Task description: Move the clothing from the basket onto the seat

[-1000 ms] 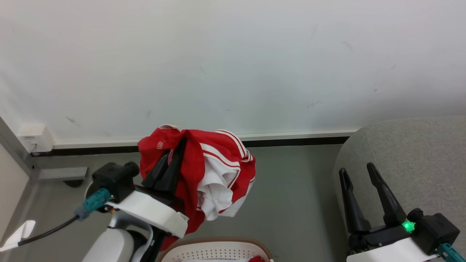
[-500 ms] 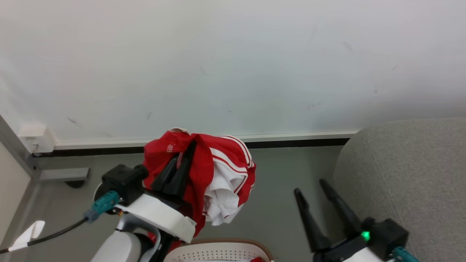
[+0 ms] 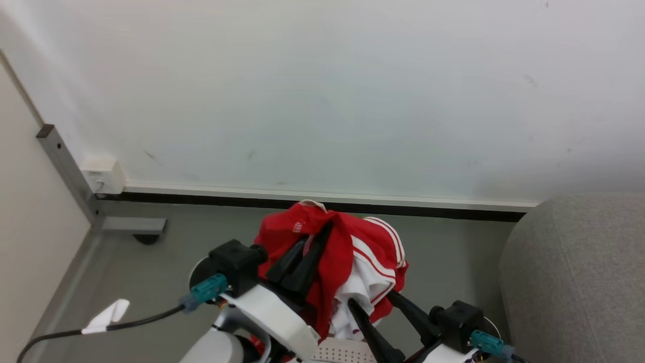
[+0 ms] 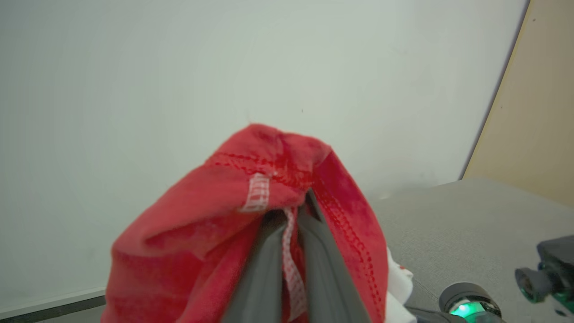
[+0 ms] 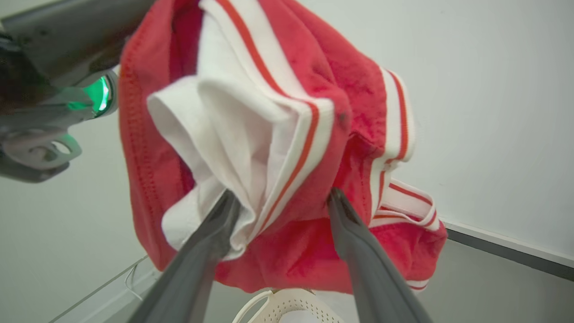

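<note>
Left gripper [image 3: 317, 233]: clamped on the clothing [image 3: 373, 252], held over the basket [image 3: 342, 351].
Right gripper [image 3: 371, 298]: fingers apart, just swung in around the hanging part.
Seat [image 3: 579, 277]: off right; clothing not there yet.

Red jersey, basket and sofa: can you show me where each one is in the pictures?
red jersey [image 3: 336, 264], head view, on the plain red fold left of the white stripes.
basket [image 3: 337, 353], head view, on its white holed wall at the bottom edge.
sofa [image 3: 579, 272], head view, on its grey padded top at the right.
</note>
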`<state>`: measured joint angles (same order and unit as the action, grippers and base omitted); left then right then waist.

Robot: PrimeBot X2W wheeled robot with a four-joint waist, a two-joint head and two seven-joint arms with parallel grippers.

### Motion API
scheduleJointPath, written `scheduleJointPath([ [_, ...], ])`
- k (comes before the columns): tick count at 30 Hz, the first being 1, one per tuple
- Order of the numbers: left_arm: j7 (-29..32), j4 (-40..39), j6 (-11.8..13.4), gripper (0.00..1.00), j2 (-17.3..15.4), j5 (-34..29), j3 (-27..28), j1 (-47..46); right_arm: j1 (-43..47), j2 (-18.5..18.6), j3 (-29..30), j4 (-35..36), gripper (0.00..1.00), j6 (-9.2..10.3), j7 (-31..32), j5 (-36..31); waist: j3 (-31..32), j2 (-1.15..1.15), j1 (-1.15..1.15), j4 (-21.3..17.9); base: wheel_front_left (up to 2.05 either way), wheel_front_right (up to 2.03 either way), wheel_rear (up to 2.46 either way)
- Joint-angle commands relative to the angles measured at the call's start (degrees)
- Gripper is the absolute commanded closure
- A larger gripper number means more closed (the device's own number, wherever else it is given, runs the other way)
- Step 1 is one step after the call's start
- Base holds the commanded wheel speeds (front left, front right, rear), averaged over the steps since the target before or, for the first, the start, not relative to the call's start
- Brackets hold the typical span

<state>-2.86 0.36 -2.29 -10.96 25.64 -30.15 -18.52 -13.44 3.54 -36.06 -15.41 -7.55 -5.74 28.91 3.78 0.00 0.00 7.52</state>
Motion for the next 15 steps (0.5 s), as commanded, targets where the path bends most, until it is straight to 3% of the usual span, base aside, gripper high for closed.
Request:
scheduleJointPath([
  [1,0.0,0.3,-0.3,1.0,0.3,-0.7,-0.4,-0.1,-0.9,-0.1,-0.1,-0.8,0.0,0.12,-0.5,0.5,0.6,0.0,0.0,1.4,0.0,0.0,0.0],
  [8,0.7,1.3,-1.9,1.0,2.0,-0.7,-5.2,1.3,-3.3,-0.5,-1.3,-6.3,0.0,0.12,-3.1,2.2,2.2,0.0,0.0,5.2,0.0,0.0,0.0],
  [9,0.7,1.4,-2.1,1.0,2.0,-0.7,-5.7,1.4,-3.6,-0.5,-1.4,-6.9,0.09,0.12,-3.6,2.5,2.3,0.0,0.0,5.6,0.0,0.0,0.0],
  [11,0.8,1.6,-2.3,1.0,2.1,-0.8,-6.6,1.5,-4.4,-0.6,-1.8,-8.0,0.93,0.12,-4.8,2.1,2.6,0.0,0.0,6.2,0.0,0.0,0.0],
  [12,0.8,1.8,-2.4,1.0,2.1,-0.7,-6.7,1.6,-4.4,-0.6,-1.9,-8.4,1.0,0.12,-5.3,2.3,2.7,0.0,0.0,6.5,0.0,0.0,0.0],
  [15,0.5,2.1,-1.9,1.0,1.7,-0.3,-6.4,1.9,-5.1,-0.6,-2.6,-9.2,1.0,0.12,-6.6,2.9,2.9,0.0,0.0,6.8,0.0,0.0,0.0],
])
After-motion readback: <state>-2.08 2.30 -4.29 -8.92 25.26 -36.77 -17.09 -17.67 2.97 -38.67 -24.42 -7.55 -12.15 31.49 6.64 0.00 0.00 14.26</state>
